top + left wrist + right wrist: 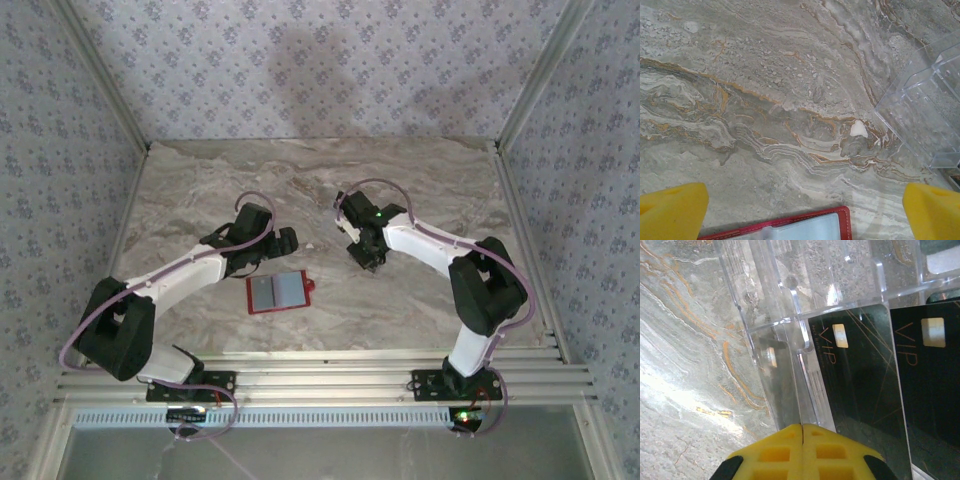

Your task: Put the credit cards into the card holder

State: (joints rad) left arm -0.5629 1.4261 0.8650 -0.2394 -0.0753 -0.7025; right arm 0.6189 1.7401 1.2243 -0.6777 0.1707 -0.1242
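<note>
The holder (278, 292) lies open and flat on the counter (430, 180), pale inner side up, just on the base side of the left hand (283, 243). Its long axis runs across, from one arm toward the other, a little tilted. The small tab on its short edge points toward the right arm. From the left wrist we see its red corner between the two yellow fingers (670, 210), at their near side. These fingers stand wide apart and have hold of nothing.

Ahead and to the right of the left hand stands a clear box (925, 110) with thin dividers. From the right wrist we see two black cards (860, 380) in it, side by side, just ahead and to the right of the right hand (801, 429). Their long axis runs away from this hand, and the end with the pale chip is the far one. Whether they lie flat or lean we cannot tell.

The right hand is closed, its fingertips pressed together at a divider beside the nearer card's edge. Whether something thin is pinched there we cannot tell.

Left of the right hand lies bare counter. Beyond both hands a wide stretch of counter reaches the far wall (320, 70). Rails (330, 375) run along the near edge.
</note>
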